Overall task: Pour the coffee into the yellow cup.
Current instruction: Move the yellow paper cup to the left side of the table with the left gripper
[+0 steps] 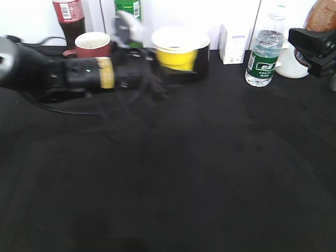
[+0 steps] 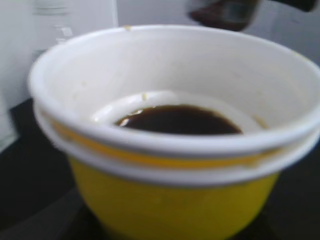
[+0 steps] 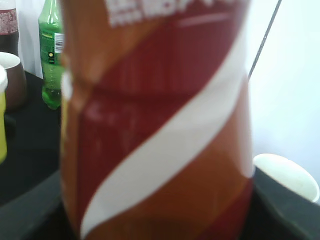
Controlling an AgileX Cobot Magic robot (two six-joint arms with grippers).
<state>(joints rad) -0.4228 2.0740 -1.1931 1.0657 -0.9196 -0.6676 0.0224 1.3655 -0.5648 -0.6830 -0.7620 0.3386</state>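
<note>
The yellow cup (image 1: 180,51) is in the air at twelve o'clock over the table, already holding dark coffee (image 2: 179,120). The left gripper (image 1: 149,84) is carrying it; its jaws are closed on the cup. The right gripper (image 1: 315,51), at three o'clock and well apart, is clamping a red-labelled bottle (image 3: 155,120) upright.

This looks like a robot test bench set up in a lab or office corner. A table draped in plain black cloth (image 1: 210,173) stands against a bare white wall (image 1: 236,10). Shop-bought props line the back edge: a clear water bottle with a green label (image 1: 261,55), a small white carton (image 1: 233,42), a maroon ceramic mug (image 1: 93,44). Loose black cables (image 1: 63,109) trail across the cloth.
</note>
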